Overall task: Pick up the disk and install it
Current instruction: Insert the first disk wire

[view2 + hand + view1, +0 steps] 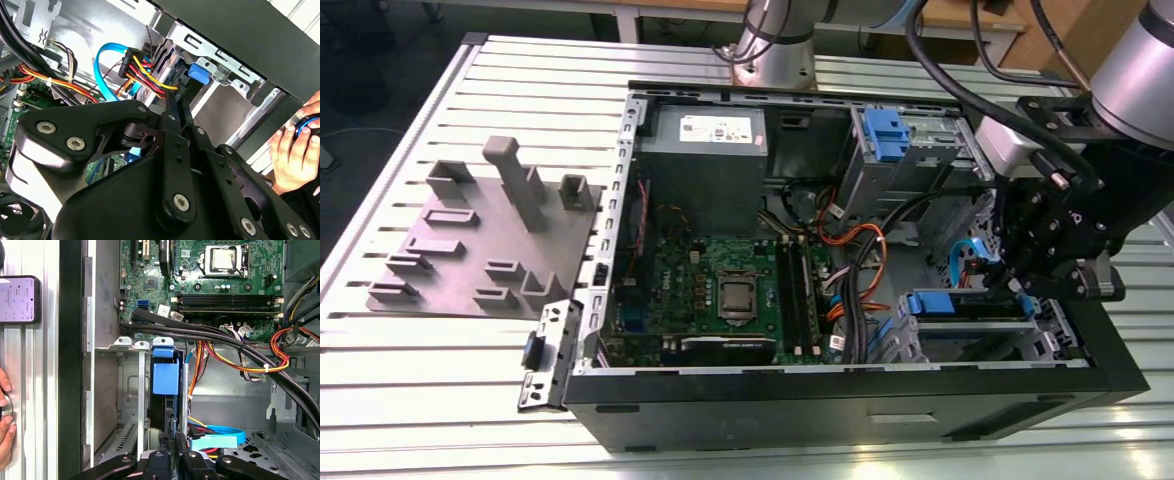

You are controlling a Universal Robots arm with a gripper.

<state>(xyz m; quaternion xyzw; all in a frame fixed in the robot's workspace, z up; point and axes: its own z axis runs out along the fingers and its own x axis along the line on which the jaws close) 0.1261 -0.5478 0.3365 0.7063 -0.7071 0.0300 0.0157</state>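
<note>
Install step, I think: disk (165, 412) stands on edge in the cage (129, 390) slot, blue rail outward. In the exterior view that's about 4 o'clock in the case (854, 400). Gripper (172, 437) is right at its end, fingers (181, 441) slightly apart, most likely holding something. Can't tell if it's the disk. Seating calls for a straight push along the slot, clear of the cables (240, 362).
</note>
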